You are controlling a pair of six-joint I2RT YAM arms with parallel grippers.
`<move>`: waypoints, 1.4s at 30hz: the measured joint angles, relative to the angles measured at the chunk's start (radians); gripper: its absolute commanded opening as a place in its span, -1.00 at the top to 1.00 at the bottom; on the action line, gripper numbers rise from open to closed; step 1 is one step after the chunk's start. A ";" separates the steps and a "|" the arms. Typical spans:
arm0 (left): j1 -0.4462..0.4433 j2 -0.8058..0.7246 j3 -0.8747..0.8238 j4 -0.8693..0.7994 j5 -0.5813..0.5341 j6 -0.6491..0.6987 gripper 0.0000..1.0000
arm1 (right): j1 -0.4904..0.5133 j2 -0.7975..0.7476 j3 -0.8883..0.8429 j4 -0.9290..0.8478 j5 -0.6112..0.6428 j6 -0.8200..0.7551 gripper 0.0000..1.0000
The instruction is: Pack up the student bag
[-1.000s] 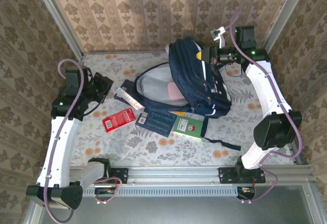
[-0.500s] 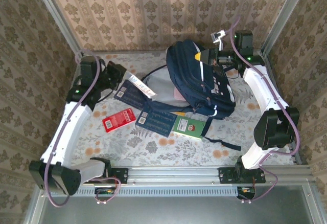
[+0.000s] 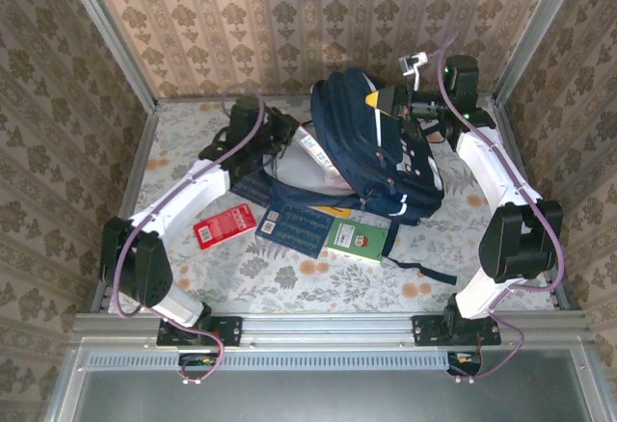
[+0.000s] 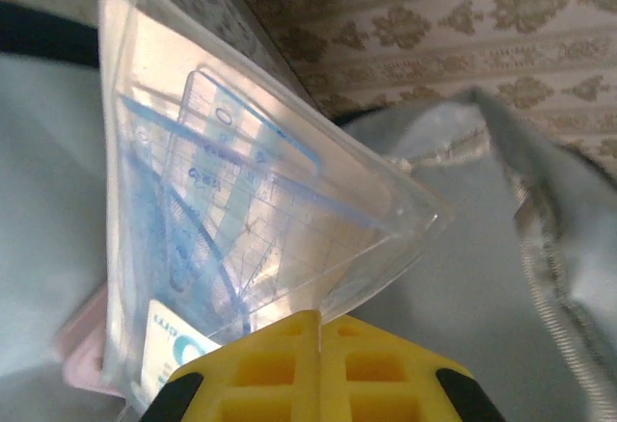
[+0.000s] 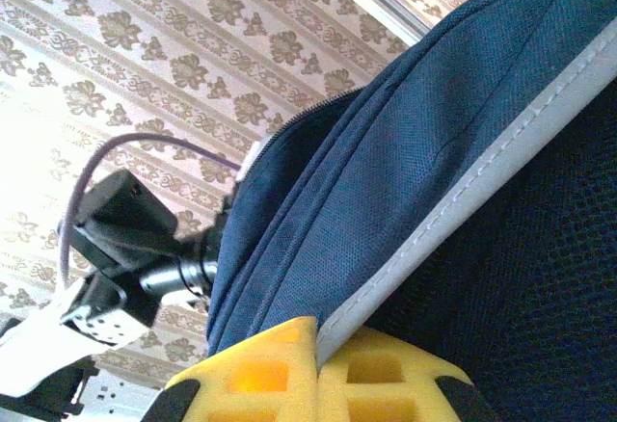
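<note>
Propping the student bag (image 3: 381, 157) upright by its top rim in the tightly closed right gripper (image 3: 378, 102), seemingly to keep its mouth gaping, and poising a clear ruler pouch (image 4: 241, 239), pinched in the clamped left gripper (image 3: 287, 136), at that mouth, with loose books (image 3: 299, 229) just in front of the bag.

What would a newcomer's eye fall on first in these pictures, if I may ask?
The big navy student bag at the far middle of the table, its top edge pinched by the right hand. Next, the clear pouch of rulers that the left hand holds at the bag's grey-lined opening. A red book, a blue book and a green book lie in front.
</note>
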 measured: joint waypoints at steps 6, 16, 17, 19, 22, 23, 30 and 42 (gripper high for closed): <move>-0.123 0.100 0.001 0.163 -0.047 -0.066 1.00 | 0.002 0.000 -0.008 0.092 -0.006 0.091 1.00; -0.201 0.330 0.095 0.280 -0.001 -0.142 -0.28 | 0.006 0.000 -0.011 0.148 -0.019 0.158 1.00; -0.201 0.331 0.096 0.278 0.008 -0.141 -0.39 | 0.005 0.000 -0.012 0.146 -0.019 0.157 1.00; -0.201 0.330 0.105 0.259 0.023 -0.123 -0.48 | 0.005 0.000 -0.014 0.145 -0.019 0.156 1.00; -0.190 0.309 0.111 0.195 0.041 -0.077 -0.49 | -0.001 -0.006 -0.019 0.140 -0.016 0.142 1.00; -0.183 0.293 0.111 0.165 0.047 -0.060 -0.49 | -0.004 -0.011 -0.021 0.132 -0.013 0.132 1.00; -0.122 0.130 0.082 -0.002 0.082 0.039 -0.48 | -0.018 -0.051 -0.039 0.045 0.040 0.045 1.00; 0.019 -0.188 -0.077 -0.353 0.045 0.222 -0.47 | -0.016 -0.085 -0.039 -0.172 0.156 -0.144 1.00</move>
